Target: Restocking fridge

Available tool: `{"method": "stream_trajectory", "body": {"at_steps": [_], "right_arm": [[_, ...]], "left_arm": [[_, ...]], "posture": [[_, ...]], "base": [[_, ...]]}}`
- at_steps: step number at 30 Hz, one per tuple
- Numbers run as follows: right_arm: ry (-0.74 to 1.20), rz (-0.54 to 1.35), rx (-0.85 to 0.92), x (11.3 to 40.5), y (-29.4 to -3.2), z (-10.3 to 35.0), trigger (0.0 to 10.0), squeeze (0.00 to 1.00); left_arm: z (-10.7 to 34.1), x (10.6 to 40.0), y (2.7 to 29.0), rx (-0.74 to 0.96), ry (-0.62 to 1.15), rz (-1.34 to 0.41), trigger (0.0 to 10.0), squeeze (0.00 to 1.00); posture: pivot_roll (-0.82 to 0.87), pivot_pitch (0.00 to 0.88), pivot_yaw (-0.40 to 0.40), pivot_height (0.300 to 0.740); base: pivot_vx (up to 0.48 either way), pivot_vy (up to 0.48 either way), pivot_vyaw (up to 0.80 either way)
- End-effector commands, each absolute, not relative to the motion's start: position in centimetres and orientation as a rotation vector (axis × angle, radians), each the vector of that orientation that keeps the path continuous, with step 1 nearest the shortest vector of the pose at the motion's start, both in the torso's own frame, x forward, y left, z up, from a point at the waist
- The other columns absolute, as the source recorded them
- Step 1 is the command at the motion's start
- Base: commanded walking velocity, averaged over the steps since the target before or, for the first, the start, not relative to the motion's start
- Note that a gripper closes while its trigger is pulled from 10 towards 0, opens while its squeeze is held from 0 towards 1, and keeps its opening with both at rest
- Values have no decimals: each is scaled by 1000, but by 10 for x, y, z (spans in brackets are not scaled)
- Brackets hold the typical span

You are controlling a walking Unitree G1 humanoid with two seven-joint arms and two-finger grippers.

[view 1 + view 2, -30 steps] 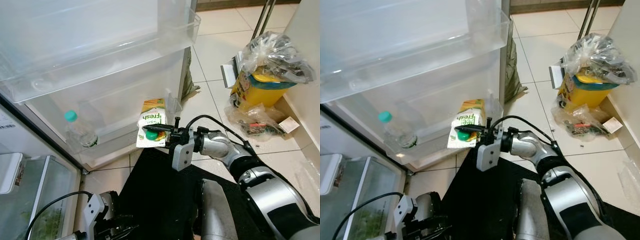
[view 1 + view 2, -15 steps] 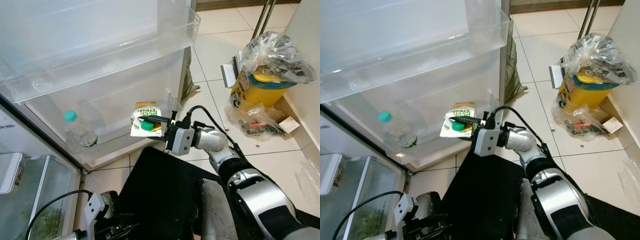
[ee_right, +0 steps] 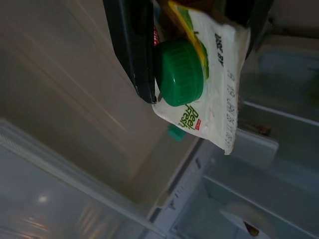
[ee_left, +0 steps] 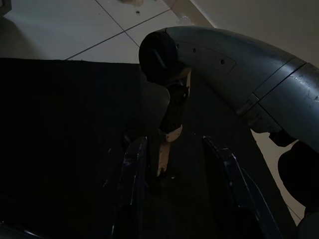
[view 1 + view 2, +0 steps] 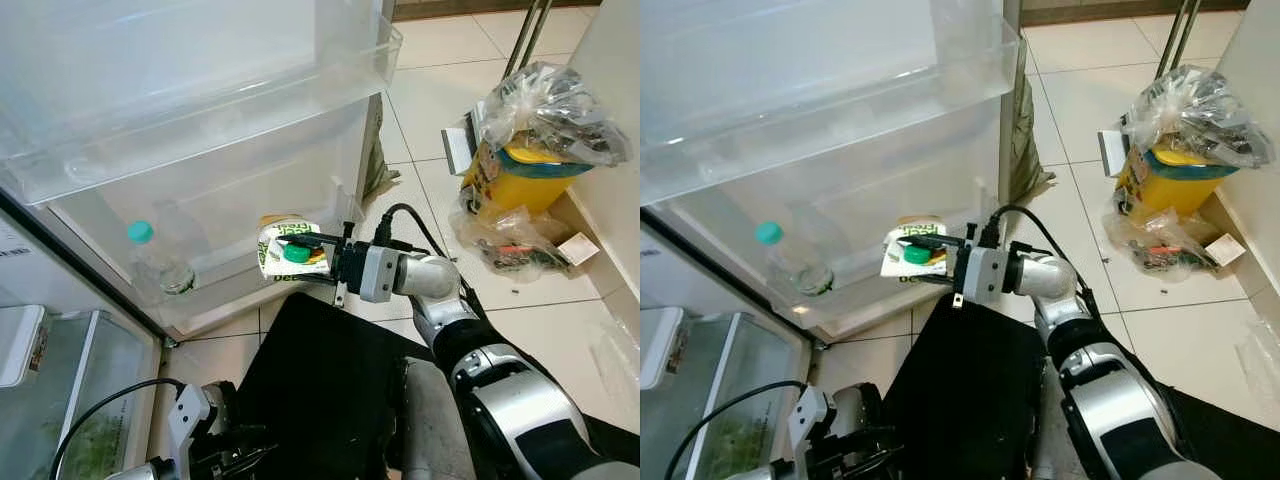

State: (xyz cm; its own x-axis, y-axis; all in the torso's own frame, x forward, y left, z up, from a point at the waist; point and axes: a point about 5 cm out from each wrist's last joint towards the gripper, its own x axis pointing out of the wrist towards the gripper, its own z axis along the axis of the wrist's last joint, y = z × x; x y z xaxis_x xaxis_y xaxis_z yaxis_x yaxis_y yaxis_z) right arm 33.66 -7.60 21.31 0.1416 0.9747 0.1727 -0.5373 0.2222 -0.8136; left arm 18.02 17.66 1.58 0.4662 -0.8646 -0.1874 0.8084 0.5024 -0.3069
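Right hand [image 5: 302,253] clamped on juice carton [image 5: 283,246], green cap [image 5: 295,253] facing up, carton tipped over rim of lower fridge door bin [image 5: 210,300]. Water bottle [image 5: 157,260] with teal cap standing in same bin, well apart from carton. Left hand [image 4: 182,189] hanging low over black mat [image 5: 320,390], fingers parted, holding nothing.

Head views bright, evenly lit, sharp; soft glare on the clear plastic fridge door shelf [image 5: 200,130]. Left wrist view very dark, underexposed. Right wrist view dim, background out of focus.
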Motion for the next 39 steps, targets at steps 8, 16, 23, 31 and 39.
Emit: {"method": "stream_trajectory", "body": {"at_steps": [8,16,23,31,39], "right_arm": [[-938,1089,-712,344,-83,246,10000,0],[-1005,1037,-727,343,-77,254,10000,0],[-969,1077,-741,340,-69,238,10000,0],[-942,1097,-850,338,-65,224,10000,0],[-923,1062,-902,341,-71,223,10000,0]], "left_arm": [[9,170,179,-198,375,-1027,10000,0],[9,170,177,-200,373,-1032,10000,0],[10,168,178,-199,374,-1033,10000,0],[22,158,186,-206,350,-1024,10000,0],[67,192,181,-230,131,-991,10000,0]], "posture": [[111,336,36,450],[116,339,39,450],[130,352,40,450],[171,393,64,450],[166,418,61,450]], "base": [[0,0,0],[0,0,0],[0,0,0],[0,0,0],[0,0,0]]}}
